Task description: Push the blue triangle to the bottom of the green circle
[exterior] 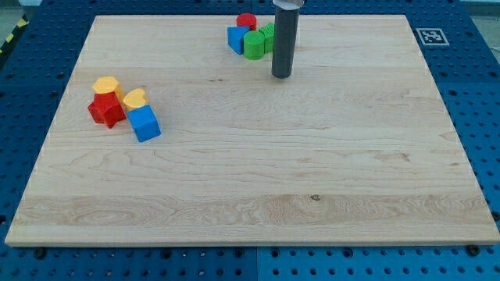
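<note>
The blue triangle [237, 39] lies near the view's top, touching the left side of the green circle [253, 45]. A red cylinder [247, 22] sits just above them and a second green block [267, 36] is at the circle's right, partly hidden by the rod. My tip [281, 76] rests on the board just right of and below this cluster, a short gap from the green circle.
At the view's left sits another cluster: a yellow block [105, 85], a red star-like block [106, 110], a second yellow block [135, 99] and a blue cube [144, 123]. The wooden board [312, 195] lies on a blue perforated table.
</note>
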`<action>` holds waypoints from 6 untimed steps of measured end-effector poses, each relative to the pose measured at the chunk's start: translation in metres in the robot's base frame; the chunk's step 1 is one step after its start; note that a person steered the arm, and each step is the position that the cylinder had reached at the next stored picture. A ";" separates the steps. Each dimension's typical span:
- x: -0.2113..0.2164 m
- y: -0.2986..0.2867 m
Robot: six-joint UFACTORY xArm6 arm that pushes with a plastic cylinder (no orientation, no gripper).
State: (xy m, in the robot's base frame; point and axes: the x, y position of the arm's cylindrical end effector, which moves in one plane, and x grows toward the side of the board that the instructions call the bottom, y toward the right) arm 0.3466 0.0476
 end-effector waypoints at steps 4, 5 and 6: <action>-0.001 -0.048; -0.002 -0.051; -0.022 -0.086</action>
State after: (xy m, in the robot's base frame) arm 0.3249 -0.0386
